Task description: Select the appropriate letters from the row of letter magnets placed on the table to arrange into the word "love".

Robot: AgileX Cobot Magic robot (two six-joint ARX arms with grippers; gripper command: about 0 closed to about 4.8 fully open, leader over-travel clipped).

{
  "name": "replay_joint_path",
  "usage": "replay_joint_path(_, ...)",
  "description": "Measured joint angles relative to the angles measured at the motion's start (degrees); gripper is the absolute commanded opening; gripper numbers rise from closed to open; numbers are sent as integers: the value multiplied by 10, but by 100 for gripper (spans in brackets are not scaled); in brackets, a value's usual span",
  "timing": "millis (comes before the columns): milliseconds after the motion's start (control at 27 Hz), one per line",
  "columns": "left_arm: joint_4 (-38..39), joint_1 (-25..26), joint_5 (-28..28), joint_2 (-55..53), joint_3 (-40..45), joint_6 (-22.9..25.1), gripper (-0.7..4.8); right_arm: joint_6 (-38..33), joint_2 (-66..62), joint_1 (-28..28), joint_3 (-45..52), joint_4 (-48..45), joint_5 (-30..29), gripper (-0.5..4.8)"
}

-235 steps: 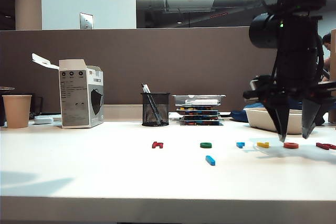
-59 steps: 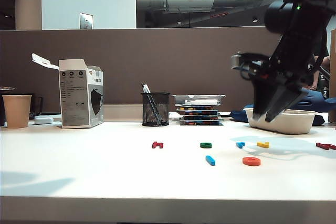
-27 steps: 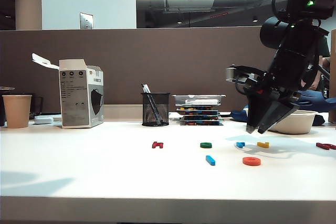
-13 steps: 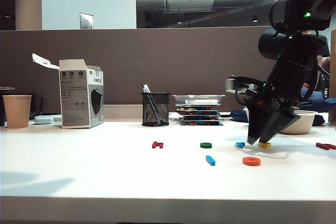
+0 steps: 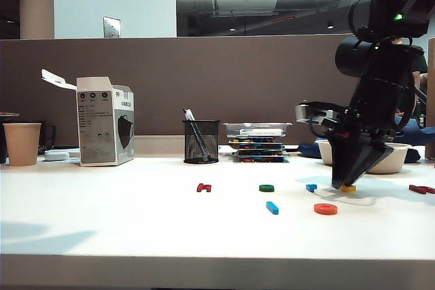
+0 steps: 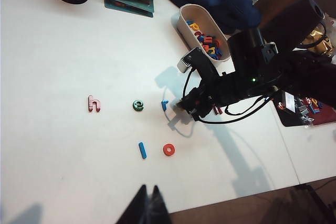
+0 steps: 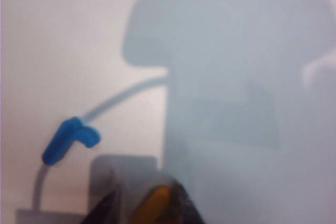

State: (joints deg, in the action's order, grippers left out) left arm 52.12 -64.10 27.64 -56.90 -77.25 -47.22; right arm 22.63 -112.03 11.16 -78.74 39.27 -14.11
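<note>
The right gripper (image 5: 345, 185) is down on the table (image 5: 136, 222), its jaws closing around the yellow angular piece (image 7: 152, 203), with the chunky blue piece (image 7: 68, 141) at its 10 o'clock in the wrist view. Confirm a firm pinch before lifting straight up. The left gripper (image 6: 149, 208) hangs high with its fingers together, holding nothing.

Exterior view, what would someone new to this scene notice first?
The big black right gripper at the right, its tips down on the yellow letter on the white table. Nearer the camera lie a blue bar and an orange ring. The left gripper hangs high above the table, away from the letters.
</note>
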Motion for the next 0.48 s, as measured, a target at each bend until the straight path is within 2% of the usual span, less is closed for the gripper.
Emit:
replay_joint_path(111,0,0,0,0,0,0,-4,0,0,0,0,2,6,126)
replay_joint_path(148,0,0,0,0,0,0,-4,-1,0,0,-1,2,9,95)
replay_joint_path(260,0,0,0,0,0,0,-4,0,0,0,-1,1,20,89)
replay_joint_path(408,0,0,0,0,0,0,-4,-1,0,0,-1,2,22,39)
replay_joint_path(482,0,0,0,0,0,0,-4,-1,0,0,-1,1,24,39)
